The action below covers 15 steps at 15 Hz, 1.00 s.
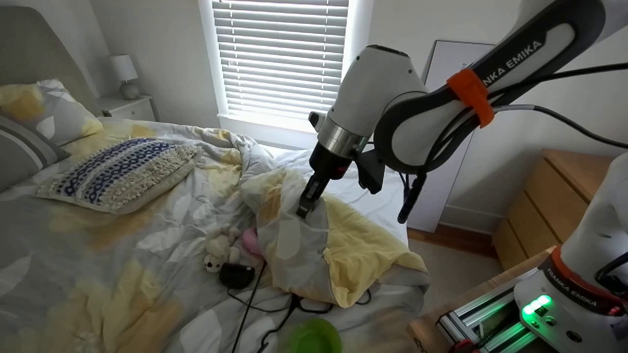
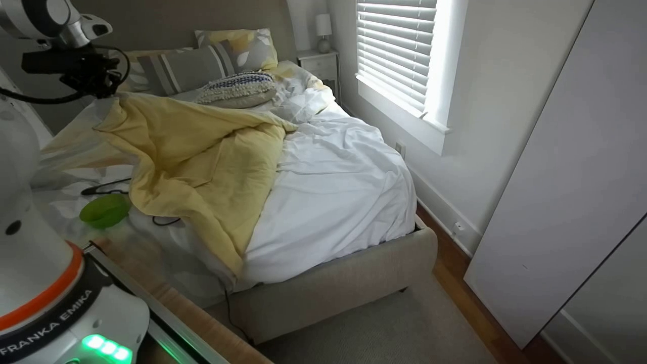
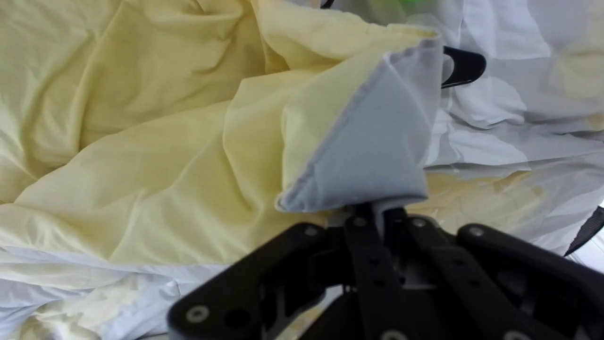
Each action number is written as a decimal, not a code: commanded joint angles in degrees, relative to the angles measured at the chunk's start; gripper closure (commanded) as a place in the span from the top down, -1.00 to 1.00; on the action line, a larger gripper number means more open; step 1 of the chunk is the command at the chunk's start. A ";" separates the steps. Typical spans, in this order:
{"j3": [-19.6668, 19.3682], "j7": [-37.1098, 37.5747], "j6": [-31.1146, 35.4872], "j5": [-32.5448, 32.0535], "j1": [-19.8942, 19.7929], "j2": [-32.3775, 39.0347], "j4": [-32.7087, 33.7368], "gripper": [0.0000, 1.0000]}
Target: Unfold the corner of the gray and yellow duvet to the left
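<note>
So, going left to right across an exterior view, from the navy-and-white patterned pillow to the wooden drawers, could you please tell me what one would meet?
Navy-and-white patterned pillow, plush toy, pink object, claw's fingertips, duvet's yellow face, wooden drawers.

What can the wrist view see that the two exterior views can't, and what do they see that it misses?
Only the wrist view shows clearly how the gripper pinches a gray fold at the corner of the duvet.

Only the exterior views show the lamp, the blinds and the blue-patterned pillow.

All three show the gripper and the duvet's yellow side. A bit of green at the wrist view's top edge is probably the bowl that both exterior views show.
</note>
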 commanded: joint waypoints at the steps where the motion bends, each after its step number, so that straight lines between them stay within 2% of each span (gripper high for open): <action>1: 0.79 0.23 -0.07 -0.35 -0.99 0.06 0.08 -0.81; 4: 0.72 0.22 -0.07 -0.48 -1.00 0.05 0.08 -0.81; 5: 0.72 0.22 -0.07 -0.49 -1.00 0.05 0.08 -0.95; 6: 1.10 0.12 -1.11 -0.91 -0.71 1.31 2.55 -0.95; 7: 1.00 1.55 -2.86 -4.48 -0.47 2.16 4.51 -0.95; 11: 1.89 4.59 -10.99 -19.99 3.03 10.55 18.53 -0.95; 15: 2.37 -1.25 -18.76 -24.61 9.04 20.65 32.45 -0.95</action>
